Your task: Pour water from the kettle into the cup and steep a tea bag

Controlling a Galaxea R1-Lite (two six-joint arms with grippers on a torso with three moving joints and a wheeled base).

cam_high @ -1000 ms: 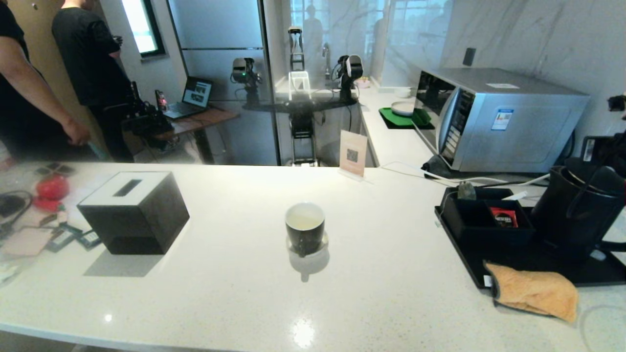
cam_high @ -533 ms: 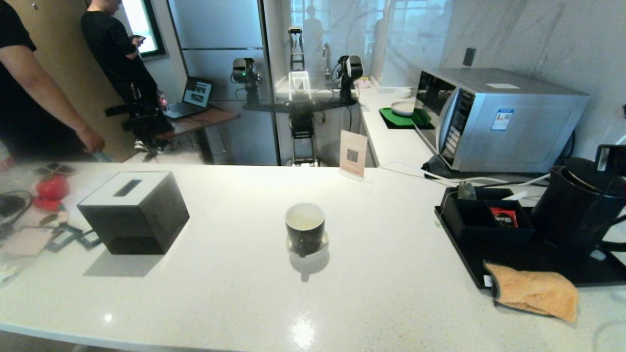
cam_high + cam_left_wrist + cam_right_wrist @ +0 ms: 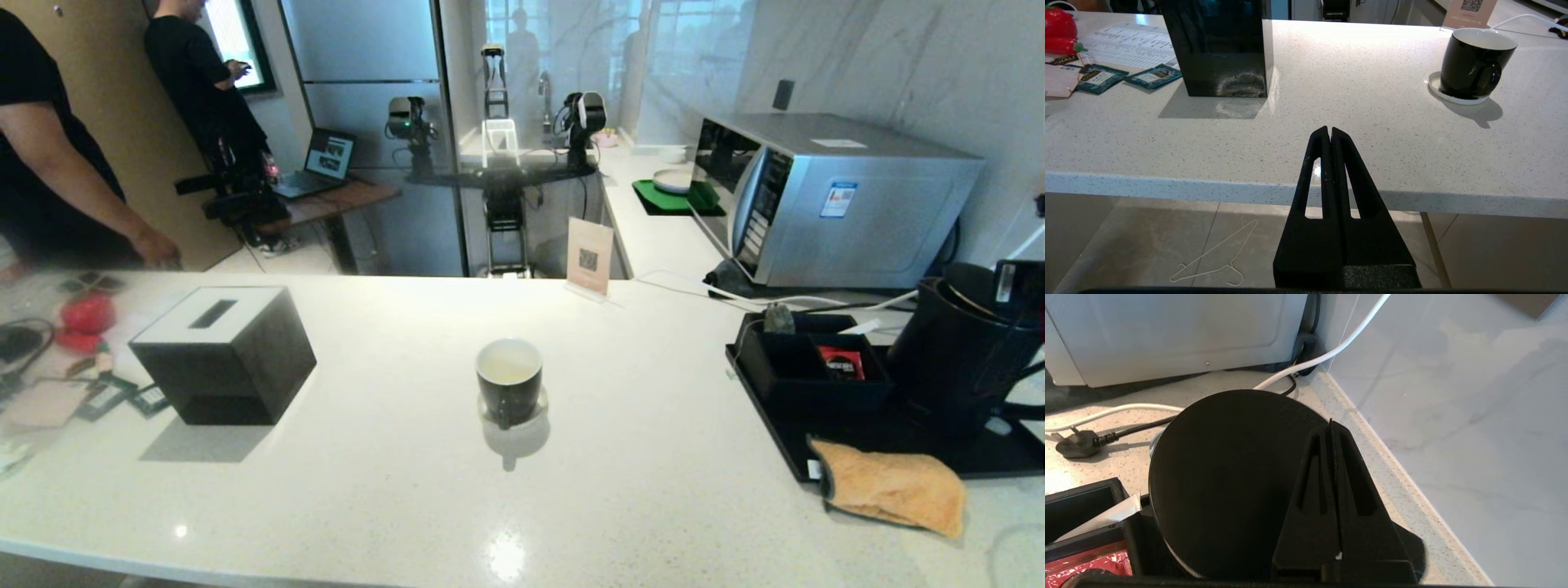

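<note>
Your right hand (image 3: 1331,428) hovers over the kettle (image 3: 959,351) lid, fingers pressed together, while the left hand (image 3: 1329,132) sits closed off the worktop (image 3: 653,457) edge. Kettle's on the black tray (image 3: 784,437) at the right and probably heavy, so go for the side handle, not the smooth body.

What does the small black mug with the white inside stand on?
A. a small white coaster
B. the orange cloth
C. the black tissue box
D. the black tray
A: the small black mug with the white inside sits on a small white round coaster on the white speckled counter.
</note>
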